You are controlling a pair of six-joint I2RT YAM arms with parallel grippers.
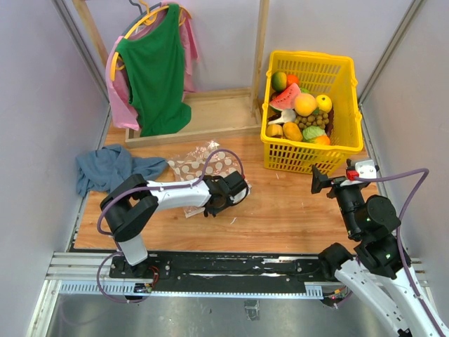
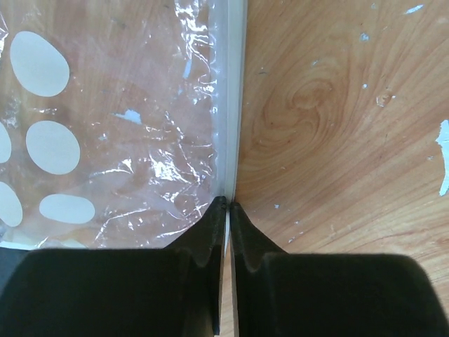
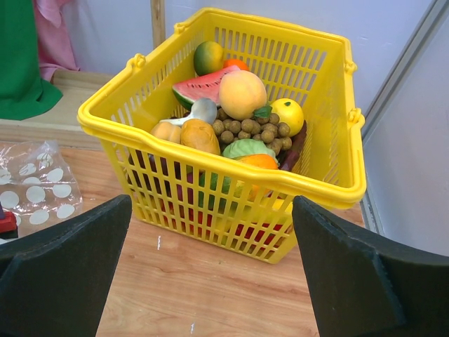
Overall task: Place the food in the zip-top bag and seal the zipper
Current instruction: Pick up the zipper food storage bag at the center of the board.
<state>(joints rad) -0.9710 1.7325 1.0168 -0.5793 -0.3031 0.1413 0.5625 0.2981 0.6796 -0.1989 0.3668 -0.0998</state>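
The zip-top bag lies flat on the wooden table, clear with white dots. Its zipper runs straight away from my left gripper, whose jaws are pinched together with the pale strip between the tips. From above, the left gripper sits at the bag's front edge. The food is piled in the yellow basket: a peach-coloured fruit, a yellow one, a green-orange mango and a watermelon slice among others. My right gripper hangs open just in front of the basket, holding nothing.
A blue cloth lies crumpled left of the bag. Behind it a green shirt and a pink garment hang on a wooden rack. Walls close in on both sides, and the basket stands at the back right.
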